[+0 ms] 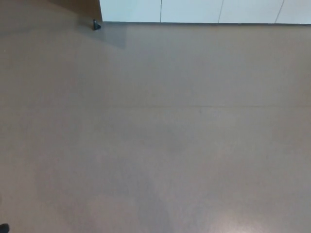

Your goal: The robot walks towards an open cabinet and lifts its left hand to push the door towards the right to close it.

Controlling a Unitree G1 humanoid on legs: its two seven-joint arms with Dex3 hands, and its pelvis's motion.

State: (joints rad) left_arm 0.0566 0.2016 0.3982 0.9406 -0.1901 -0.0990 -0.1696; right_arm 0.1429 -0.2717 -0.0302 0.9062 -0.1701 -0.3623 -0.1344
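Early days: the robot faces bare grey-brown floor (155, 145), the white panelled cabinet (194, 10) well ahead at the top edge. Only a left gripper fingertip shows, finger state unknown; approach and door push remain.

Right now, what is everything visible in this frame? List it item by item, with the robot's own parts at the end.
floor: one, plain grey-brown, fills nearly the whole view; a faint thin line crosses it just above the middle.
cabinet fronts: a row of white panels, four showing, split by thin vertical seams, along the top edge from left of centre to the right corner.
brown panel: one, dark brown, top edge just left of the white fronts; whether it is the open door cannot be told.
small dark object: one, black, on the floor at the foot of the brown panel; too small to identify.
robot's hands: only a black left gripper fingertip in view, bottom-left corner.
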